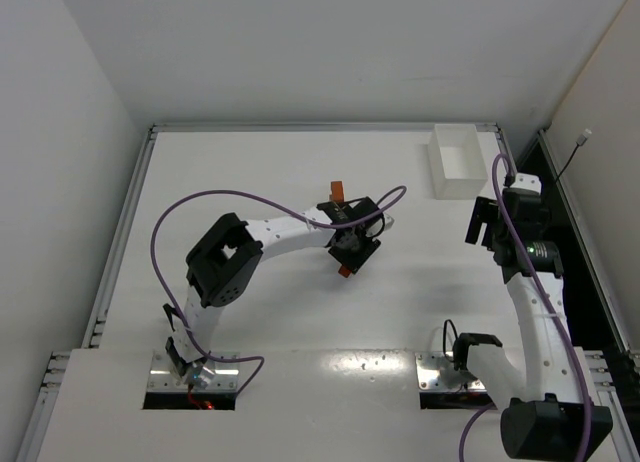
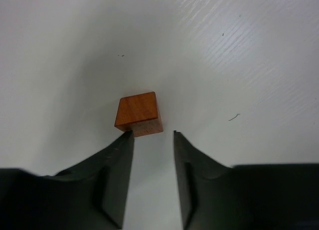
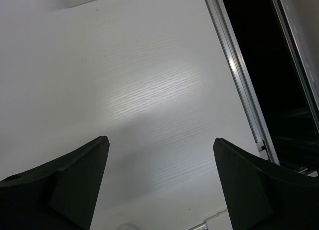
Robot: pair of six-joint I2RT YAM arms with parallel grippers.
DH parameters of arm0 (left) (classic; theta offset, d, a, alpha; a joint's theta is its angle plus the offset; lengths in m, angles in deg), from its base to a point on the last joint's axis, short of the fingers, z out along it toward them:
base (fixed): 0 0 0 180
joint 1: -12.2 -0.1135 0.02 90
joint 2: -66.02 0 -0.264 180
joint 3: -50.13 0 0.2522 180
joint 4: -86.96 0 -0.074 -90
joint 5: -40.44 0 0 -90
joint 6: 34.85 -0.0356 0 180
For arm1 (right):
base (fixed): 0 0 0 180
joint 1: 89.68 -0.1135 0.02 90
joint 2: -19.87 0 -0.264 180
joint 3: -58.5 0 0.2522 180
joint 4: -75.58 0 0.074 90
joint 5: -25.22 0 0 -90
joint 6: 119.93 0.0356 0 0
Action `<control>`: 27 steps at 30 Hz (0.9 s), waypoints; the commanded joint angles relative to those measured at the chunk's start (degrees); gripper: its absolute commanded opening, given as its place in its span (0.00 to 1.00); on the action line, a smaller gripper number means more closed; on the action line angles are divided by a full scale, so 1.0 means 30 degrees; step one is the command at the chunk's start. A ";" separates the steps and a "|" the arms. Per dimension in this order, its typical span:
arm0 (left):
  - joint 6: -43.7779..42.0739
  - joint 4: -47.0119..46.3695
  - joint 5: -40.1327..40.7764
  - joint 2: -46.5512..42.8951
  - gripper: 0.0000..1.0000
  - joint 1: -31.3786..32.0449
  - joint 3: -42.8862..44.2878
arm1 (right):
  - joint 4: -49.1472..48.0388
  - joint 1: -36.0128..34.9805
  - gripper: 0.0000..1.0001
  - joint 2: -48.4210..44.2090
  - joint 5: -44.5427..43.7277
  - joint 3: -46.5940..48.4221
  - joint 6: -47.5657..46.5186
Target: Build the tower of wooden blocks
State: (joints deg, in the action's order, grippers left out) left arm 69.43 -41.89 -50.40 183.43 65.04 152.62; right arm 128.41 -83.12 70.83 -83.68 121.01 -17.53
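left gripper (image 2: 152, 134), jaws a narrow gap apart and empty, hovers with a reddish-brown wood block (image 2: 139, 113) just ahead of its fingertips, off-centre toward one finger; right gripper (image 3: 160, 139), spread wide and empty, sits well apart.

Block (image 2: 138, 113) reddish-orange; fingers (image 2: 117, 172) blk; table (image 2: 224, 51) wht; cable (image 1: 200, 197) purple.
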 commanded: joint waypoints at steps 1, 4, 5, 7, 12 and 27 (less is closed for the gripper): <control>-0.0015 -0.0304 0.0043 0.0240 0.39 0.0258 -0.0074 | -0.0367 0.0067 0.82 -0.0287 0.0293 -0.0020 0.0055; -0.0015 -0.0128 0.0456 0.0037 0.59 0.0258 0.0100 | -0.0367 0.0067 0.82 -0.0287 0.0293 -0.0194 0.0055; -0.0015 0.0046 0.0456 0.0035 0.61 0.0258 0.0102 | -0.0367 0.0067 0.82 -0.0287 0.0293 -0.0196 0.0055; -0.0015 0.0048 0.0632 -0.0141 0.65 0.0258 -0.0072 | -0.0541 0.0067 0.82 -0.0287 0.0496 -0.0196 0.0055; -0.0015 -0.0128 0.0837 0.0091 0.65 0.0258 -0.0074 | -0.0717 0.0067 0.82 -0.0111 0.0673 -0.0372 0.0229; -0.0570 0.0048 0.0576 0.1767 0.11 -0.0094 0.2094 | -0.1068 0.0067 0.81 0.0269 0.1228 -0.0372 0.0231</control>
State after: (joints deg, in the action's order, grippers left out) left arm 68.30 -41.65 -47.75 189.46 64.99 157.04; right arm 128.17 -83.12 71.60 -80.94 119.94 -17.46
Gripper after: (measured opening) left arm 0.290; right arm 0.816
